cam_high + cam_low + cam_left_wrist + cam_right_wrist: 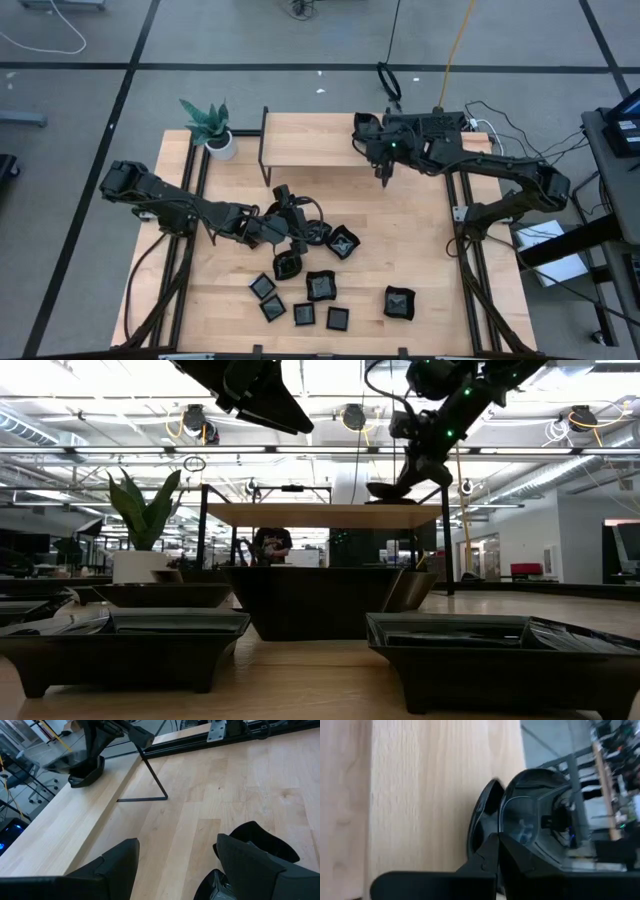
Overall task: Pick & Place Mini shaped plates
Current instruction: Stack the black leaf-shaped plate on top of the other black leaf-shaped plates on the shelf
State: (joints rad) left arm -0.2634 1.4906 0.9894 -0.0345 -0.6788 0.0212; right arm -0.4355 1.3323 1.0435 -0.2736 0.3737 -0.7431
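The right gripper (384,178) is pinched tight on the rim of a rounded mini plate (392,488), holding it at the back edge of the raised wooden shelf (320,140). In the low view the dish sits level with the shelf top; whether it already rests on the wood or hangs just above it is hard to say from these angles. The right wrist view shows the fingers (490,865) clamped over the glossy rim, with the bowl of the dish turned partly on edge towards the camera.

The left gripper (290,228) waits with its jaws wide apart and empty, high over the cluster of loose plates (320,287) scattered on the table (430,260) in front of the shelf. One of them, a black dish (265,845), lies well below its fingertip.

The risk sits with the held plate. It is placed very near the shelf's lip, so if it is let go while tilted or only half supported, it could tip and slide off the back towards the floor. The glossy rim may also cling to a finger on release and be dragged askew. The left arm, now high above the pile, could nudge neighbouring dishes if it comes down carelessly.
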